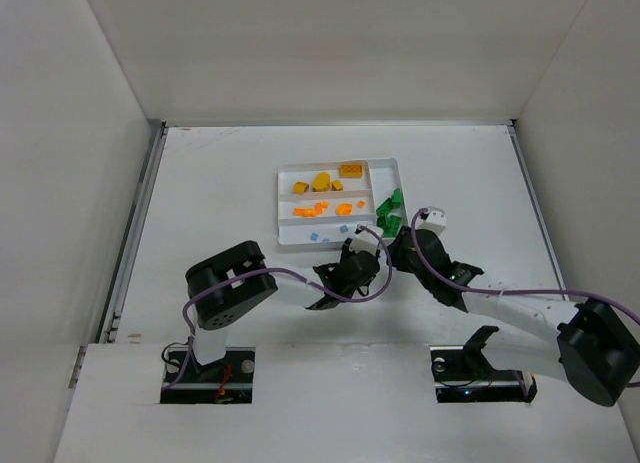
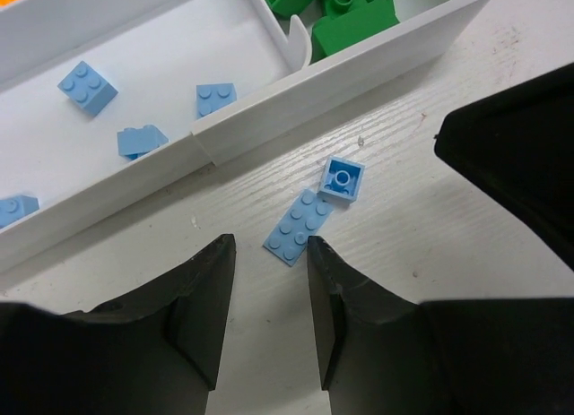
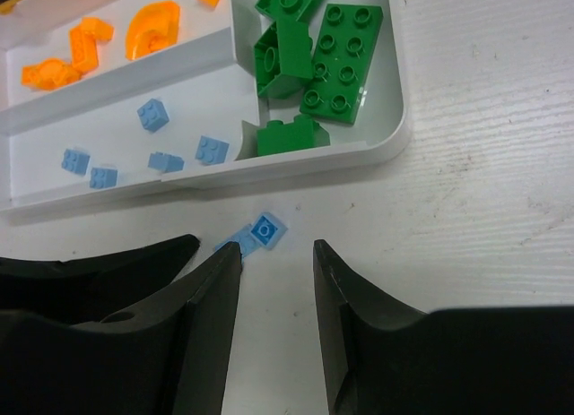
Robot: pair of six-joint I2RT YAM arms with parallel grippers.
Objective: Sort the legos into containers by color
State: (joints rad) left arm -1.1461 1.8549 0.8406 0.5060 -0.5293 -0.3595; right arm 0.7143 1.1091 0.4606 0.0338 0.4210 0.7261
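Two light-blue legos lie on the table just outside the white tray's near wall (image 2: 242, 119): a flat studded plate (image 2: 300, 227) and a small square piece (image 2: 343, 178) turned underside up. My left gripper (image 2: 269, 249) is open and empty, its fingertips just short of the plate. My right gripper (image 3: 276, 252) is open and empty, right beside the left one; the square piece (image 3: 267, 229) lies just beyond its tips and its left finger half hides the plate (image 3: 240, 242). Both grippers meet at the tray's near edge, left (image 1: 358, 253) and right (image 1: 398, 245).
The tray (image 1: 288, 173) holds yellow bricks (image 1: 350, 170) in the far section, orange bits (image 3: 148, 25) in the middle one, light-blue pieces (image 3: 152, 115) in the near one and green bricks (image 3: 323, 56) in the crosswise end section. White walls enclose the table.
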